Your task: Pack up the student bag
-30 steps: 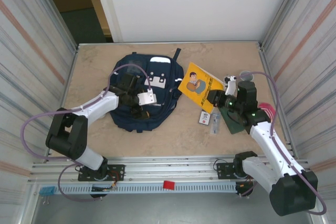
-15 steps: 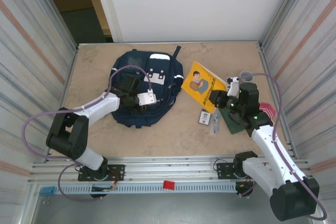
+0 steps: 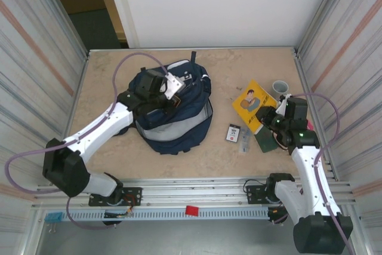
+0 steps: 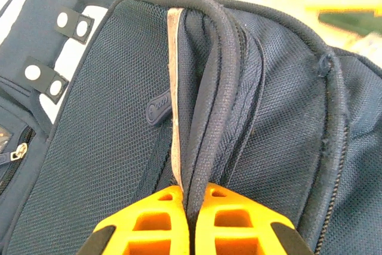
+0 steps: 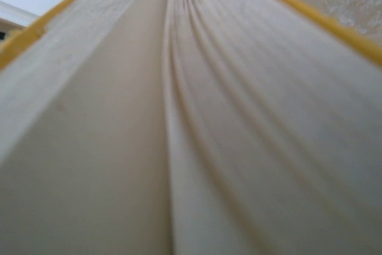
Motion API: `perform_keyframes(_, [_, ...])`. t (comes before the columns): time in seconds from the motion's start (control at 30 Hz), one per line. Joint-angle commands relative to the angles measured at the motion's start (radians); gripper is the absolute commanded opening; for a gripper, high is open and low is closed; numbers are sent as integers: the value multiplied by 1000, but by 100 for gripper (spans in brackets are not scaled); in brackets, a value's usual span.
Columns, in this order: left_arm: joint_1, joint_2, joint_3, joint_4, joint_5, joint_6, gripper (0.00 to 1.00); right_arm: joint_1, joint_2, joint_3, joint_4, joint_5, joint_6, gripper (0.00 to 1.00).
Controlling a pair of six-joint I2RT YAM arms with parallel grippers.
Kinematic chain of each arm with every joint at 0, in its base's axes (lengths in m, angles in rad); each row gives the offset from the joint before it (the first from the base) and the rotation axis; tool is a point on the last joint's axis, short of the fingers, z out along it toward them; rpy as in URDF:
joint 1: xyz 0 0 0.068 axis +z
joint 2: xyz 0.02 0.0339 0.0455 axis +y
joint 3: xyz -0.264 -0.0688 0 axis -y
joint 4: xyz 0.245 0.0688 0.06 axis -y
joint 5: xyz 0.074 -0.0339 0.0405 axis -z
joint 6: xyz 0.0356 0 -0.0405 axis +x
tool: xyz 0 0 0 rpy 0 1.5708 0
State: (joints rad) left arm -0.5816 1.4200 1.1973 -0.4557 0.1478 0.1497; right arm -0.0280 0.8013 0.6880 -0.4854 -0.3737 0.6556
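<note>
Pinching the rim of the bag, the left fingers held its mouth gaping toward the front edge of the desk — on the right, well apart, the right fingers clamped the book.

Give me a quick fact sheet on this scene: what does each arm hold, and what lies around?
Bag: navy backpack on the table, left of centre, its top edge raised
Left gripper: shut on the bag's corded edge
Right gripper: shut on a yellow book, outside the bag
Loose items: grey cup beyond the book; small box and dark green notebook nearer the arms
</note>
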Motion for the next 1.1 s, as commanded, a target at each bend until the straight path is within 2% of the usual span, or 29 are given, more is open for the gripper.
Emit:
perform_keyframes(0.0, [-2, 33, 157, -41, 26, -188, 0, 1, -20, 69, 5, -117, 55, 0])
perform_keyframes(0.13, [18, 64, 256, -67, 88, -220, 0, 93, -30, 14, 126, -218, 194, 0])
perform_keyframes(0.3, [63, 86, 302, -48, 170, -269, 0, 294, -21, -4, 164, -124, 312, 0])
perform_keyframes(0.6, [117, 129, 342, -30, 289, -295, 0, 510, 10, -102, 439, -11, 545, 0])
perform_keyframes(0.83, [120, 152, 368, 5, 378, -331, 0, 705, 205, -124, 753, 211, 646, 0])
perform_keyframes(0.97, [127, 158, 375, 18, 410, -341, 0, 787, 370, -140, 997, 358, 732, 0])
perform_keyframes(1.07, [138, 158, 377, 32, 434, -355, 0, 828, 526, -116, 1183, 410, 771, 0])
